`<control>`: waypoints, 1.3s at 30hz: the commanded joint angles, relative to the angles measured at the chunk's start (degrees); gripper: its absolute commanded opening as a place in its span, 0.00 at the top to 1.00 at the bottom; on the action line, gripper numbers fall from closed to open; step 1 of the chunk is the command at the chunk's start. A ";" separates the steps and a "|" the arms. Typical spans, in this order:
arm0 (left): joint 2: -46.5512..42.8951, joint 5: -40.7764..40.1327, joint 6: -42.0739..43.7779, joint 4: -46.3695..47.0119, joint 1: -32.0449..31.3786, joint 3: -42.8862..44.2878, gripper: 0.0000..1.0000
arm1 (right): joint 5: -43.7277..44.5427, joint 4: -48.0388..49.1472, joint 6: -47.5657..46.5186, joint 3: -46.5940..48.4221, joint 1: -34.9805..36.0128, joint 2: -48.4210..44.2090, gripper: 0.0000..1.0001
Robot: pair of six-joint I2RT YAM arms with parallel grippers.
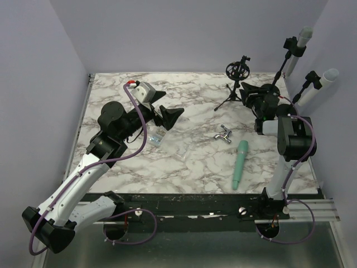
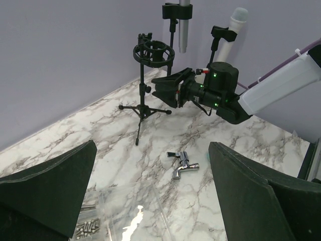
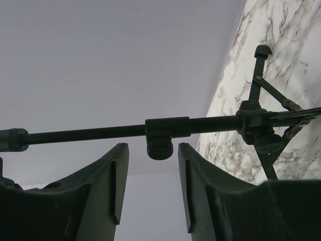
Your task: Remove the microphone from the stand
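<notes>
Right gripper (image 3: 153, 153), jaws half-spread, unclamped, flanks the pole knob of the empty shock-mount stand (image 2: 143, 100); left gripper (image 2: 153, 150) gapes wide; right of that stand, the clipped grey microphone (image 1: 304, 38), likely light, rigid and smooth, invites a mid-barrel grip.

left wrist view: grey microphone (image 2: 184, 35) cut off by upper edge; stand pole (image 2: 171, 50) hidden lower down behind right gripper (image 2: 163, 90), contact unclear | clear box (image 2: 108, 211) cut by lower edge, small metal parts (image 2: 88, 228) inside too small to name | right wrist view: stand pole runs off left edge; tripod legs (image 3: 257, 75) cut at right edge
</notes>
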 commanded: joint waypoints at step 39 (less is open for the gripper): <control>0.70 2.10 0.24 1.19 -0.24 -0.09 0.02 | -3.88 -2.98 -10.80 4.38 -0.13 2.21 0.99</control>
